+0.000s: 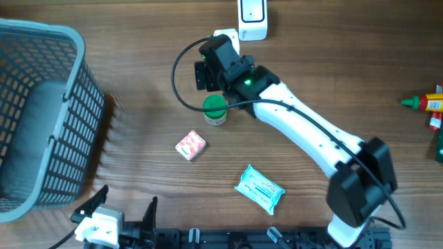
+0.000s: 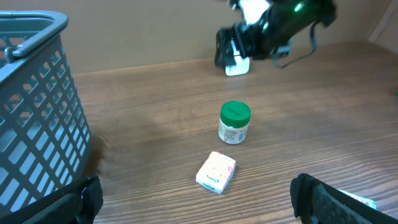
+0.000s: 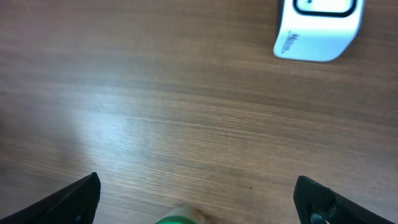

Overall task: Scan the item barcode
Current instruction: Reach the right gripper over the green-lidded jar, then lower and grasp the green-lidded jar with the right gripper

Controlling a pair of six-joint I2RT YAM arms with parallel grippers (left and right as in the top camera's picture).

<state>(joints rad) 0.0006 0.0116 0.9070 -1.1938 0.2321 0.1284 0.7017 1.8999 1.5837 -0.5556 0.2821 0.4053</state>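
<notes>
A white barcode scanner [image 1: 252, 17] stands at the table's far edge, also seen as the scanner [image 3: 317, 28] and the scanner [image 2: 237, 64]. A small jar with a green lid [image 1: 215, 108] stands upright mid-table; my right gripper [image 1: 211, 69] hovers open just beyond and above it. Only the jar's lid [image 3: 179, 219] peeks in at the bottom of the right wrist view, between the spread fingers of the right gripper [image 3: 198, 199]. My left gripper [image 1: 118, 214] rests open at the near edge. From the left gripper [image 2: 199, 198] I see a pink-and-white box [image 2: 216, 172] and the jar [image 2: 234, 122] ahead.
A grey mesh basket [image 1: 41, 117] fills the left side and shows as the basket [image 2: 37, 112] close to the left fingers. The box [image 1: 191, 145] and a teal packet [image 1: 259, 188] lie on the wood. Sauce bottles [image 1: 426, 104] sit at the right edge.
</notes>
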